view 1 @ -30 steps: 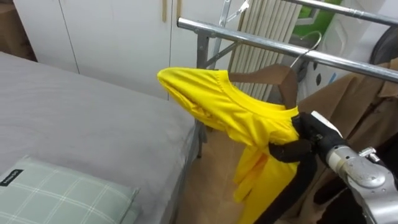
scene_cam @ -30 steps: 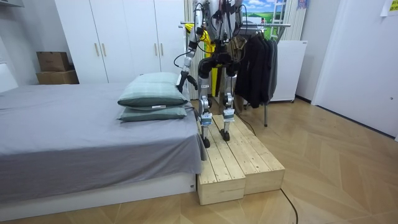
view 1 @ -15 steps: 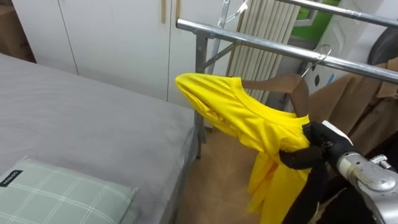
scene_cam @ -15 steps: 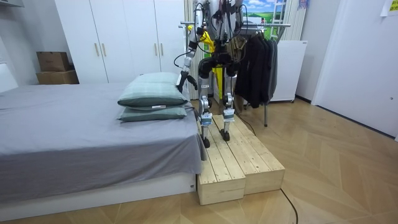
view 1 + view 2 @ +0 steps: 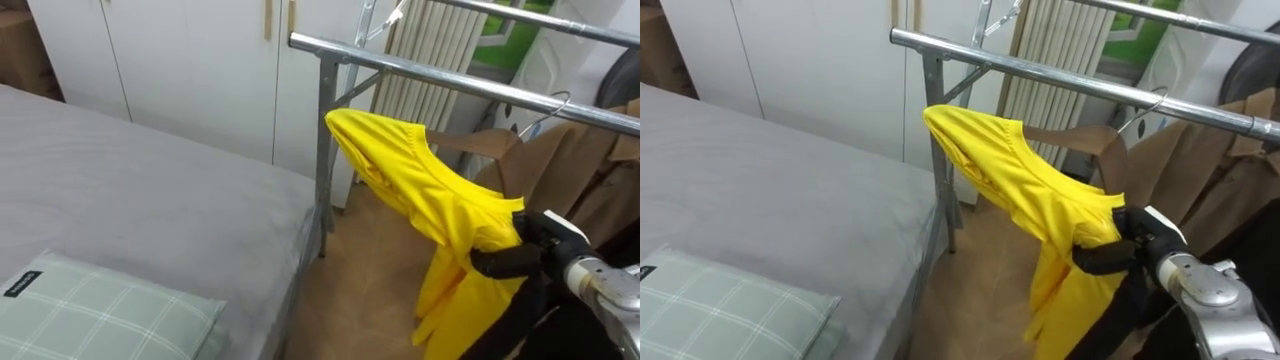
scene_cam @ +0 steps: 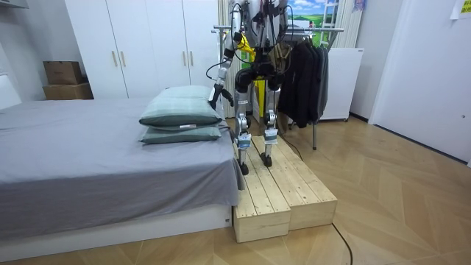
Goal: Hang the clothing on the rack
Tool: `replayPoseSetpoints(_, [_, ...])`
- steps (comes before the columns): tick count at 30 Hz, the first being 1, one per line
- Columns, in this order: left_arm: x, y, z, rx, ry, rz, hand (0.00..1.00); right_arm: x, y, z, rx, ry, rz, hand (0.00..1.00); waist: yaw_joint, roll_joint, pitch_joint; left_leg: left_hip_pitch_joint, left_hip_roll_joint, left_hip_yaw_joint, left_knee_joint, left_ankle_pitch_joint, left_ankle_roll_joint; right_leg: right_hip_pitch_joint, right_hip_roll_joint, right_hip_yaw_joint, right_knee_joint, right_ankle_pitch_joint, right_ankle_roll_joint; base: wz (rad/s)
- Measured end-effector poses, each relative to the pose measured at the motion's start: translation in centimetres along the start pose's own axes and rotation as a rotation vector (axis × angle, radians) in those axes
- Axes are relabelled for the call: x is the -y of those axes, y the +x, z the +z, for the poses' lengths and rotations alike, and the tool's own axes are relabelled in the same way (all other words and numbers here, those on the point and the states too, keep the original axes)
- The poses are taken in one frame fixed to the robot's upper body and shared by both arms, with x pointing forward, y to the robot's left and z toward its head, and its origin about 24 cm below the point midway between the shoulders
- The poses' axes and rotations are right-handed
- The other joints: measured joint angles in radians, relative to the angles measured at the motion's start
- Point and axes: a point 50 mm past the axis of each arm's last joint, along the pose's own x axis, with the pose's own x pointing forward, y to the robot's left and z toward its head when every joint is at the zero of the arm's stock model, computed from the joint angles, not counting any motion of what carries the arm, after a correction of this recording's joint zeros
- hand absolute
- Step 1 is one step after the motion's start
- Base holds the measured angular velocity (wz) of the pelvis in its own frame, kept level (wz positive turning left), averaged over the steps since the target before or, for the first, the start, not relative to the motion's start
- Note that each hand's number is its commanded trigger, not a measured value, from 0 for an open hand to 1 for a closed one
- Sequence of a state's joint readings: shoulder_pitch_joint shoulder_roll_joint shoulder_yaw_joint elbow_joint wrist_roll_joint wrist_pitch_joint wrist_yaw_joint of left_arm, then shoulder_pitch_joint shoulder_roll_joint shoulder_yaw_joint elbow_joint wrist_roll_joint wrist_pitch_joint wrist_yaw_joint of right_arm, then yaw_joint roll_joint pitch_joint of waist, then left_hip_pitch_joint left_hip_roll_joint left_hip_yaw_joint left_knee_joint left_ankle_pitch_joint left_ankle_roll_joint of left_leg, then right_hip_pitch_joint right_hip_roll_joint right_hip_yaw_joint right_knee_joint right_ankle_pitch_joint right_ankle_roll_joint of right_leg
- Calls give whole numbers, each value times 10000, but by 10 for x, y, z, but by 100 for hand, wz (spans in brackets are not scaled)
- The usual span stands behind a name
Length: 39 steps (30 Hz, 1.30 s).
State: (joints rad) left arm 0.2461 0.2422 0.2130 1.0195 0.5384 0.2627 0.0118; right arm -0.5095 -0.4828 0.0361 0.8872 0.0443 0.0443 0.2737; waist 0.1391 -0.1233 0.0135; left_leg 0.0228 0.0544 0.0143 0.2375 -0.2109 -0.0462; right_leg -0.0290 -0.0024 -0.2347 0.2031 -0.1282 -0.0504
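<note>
Left eye view: the robot's right hand [image 5: 528,252] has its dark fingers curled tight on the lower shoulder end of a yellow shirt [image 5: 420,190] draped on a wooden hanger [image 5: 478,142]. The shirt slants up and leftward from the hand, its tail hanging below. The hanger's wire hook reaches the metal rail [image 5: 420,72]; whether it rests on the rail cannot be told. A brown coat [image 5: 565,170] hangs just behind. The grey bed [image 5: 150,200] and a checked pillow [image 5: 100,310] lie to the left. In the room view the robot stands on a wooden platform [image 6: 283,195] facing the rack, its left hand [image 6: 215,94] low beside the pillows.
</note>
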Motion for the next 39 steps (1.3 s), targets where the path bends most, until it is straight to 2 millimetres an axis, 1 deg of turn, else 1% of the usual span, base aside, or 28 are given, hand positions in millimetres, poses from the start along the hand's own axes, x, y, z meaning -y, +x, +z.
replayPoseSetpoints(15, [0,0,1,45,-237,25,0,5,0,-5,-310,-7,-52,100,3,-9,-14,47,6,-18,3,34,0,60,-2,-42,5,28,-42,0])
replayPoseSetpoints(23, [0,0,2,75,-161,27,0,8,1,-5,-554,-388,-226,100,-24,-11,-14,64,5,-76,37,40,3,108,2,-63,1,36,-55,1])
replayPoseSetpoints(31, [-1,0,2,112,-52,28,0,5,2,-5,-533,-1053,-429,100,-25,-6,-2,69,9,-76,35,53,-3,117,7,-67,-4,36,-56,0])
replayPoseSetpoints(35, [-2,0,2,115,-92,27,0,4,2,-5,-504,-1121,-472,100,-25,-10,7,68,10,-76,20,53,-3,119,9,-72,-14,34,-53,0])
replayPoseSetpoints(39, [-3,0,4,194,-107,75,0,-3,5,-3,-405,-1529,-599,100,-23,-36,33,42,17,-78,20,52,-3,102,25,-64,-38,35,-55,0])
